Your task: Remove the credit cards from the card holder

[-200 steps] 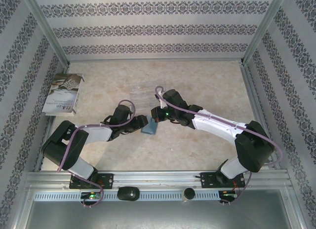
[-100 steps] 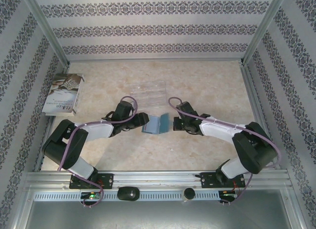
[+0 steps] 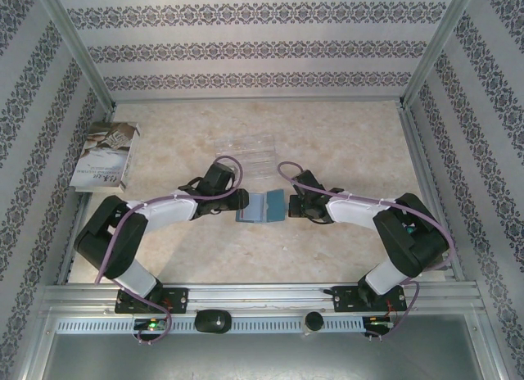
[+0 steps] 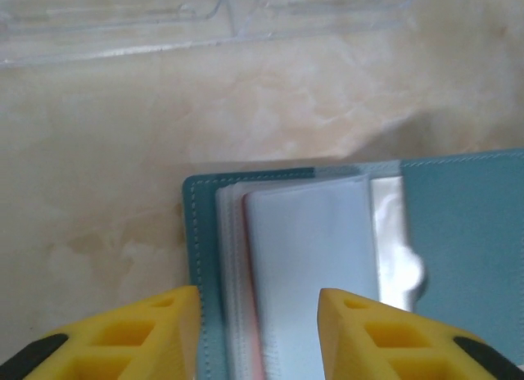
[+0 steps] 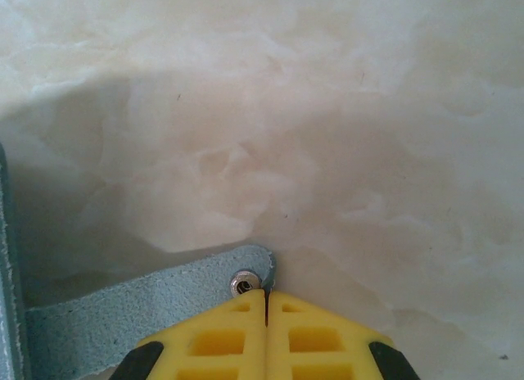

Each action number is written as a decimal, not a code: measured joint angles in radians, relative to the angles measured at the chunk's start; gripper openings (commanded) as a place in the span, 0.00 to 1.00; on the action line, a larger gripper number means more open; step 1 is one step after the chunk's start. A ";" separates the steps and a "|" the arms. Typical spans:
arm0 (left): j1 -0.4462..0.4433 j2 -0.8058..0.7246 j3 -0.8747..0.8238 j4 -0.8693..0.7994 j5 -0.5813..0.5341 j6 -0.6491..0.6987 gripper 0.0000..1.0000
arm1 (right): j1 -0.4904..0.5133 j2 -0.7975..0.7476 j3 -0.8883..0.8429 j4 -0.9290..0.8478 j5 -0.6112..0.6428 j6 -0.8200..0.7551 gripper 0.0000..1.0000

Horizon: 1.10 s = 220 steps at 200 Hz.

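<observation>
While the left end effector [image 4: 255,302], spread at 9 o'clock of the card holder [image 3: 260,206] lying open on the surface [image 3: 344,142], straddles the credit cards [image 4: 303,265] as if to pinch one, the right end effector [image 5: 266,302], pressed together at 3 o'clock, seemingly pins the closure tab [image 5: 139,314].

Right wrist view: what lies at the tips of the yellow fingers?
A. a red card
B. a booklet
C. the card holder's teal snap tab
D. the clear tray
C: the teal tab with its metal snap ends right at the tip of the shut right gripper.
</observation>
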State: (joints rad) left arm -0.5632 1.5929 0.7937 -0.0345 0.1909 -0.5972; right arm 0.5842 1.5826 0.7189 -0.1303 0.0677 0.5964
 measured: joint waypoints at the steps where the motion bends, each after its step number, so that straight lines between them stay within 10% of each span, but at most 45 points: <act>1: 0.000 0.001 0.000 -0.001 -0.001 0.002 0.36 | 0.000 0.000 0.000 0.000 0.000 0.000 0.00; 85: -0.025 0.025 0.008 -0.052 -0.060 0.046 0.22 | -0.012 0.009 0.008 0.007 -0.008 -0.008 0.00; 220: -0.025 0.013 -0.016 -0.059 -0.064 0.047 0.29 | -0.026 0.029 0.026 0.020 -0.024 -0.027 0.00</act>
State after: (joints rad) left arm -0.5884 1.6054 0.7780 -0.0933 0.1268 -0.5507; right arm 0.5579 1.6112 0.7444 -0.1101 0.0437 0.5690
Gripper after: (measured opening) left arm 0.279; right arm 0.048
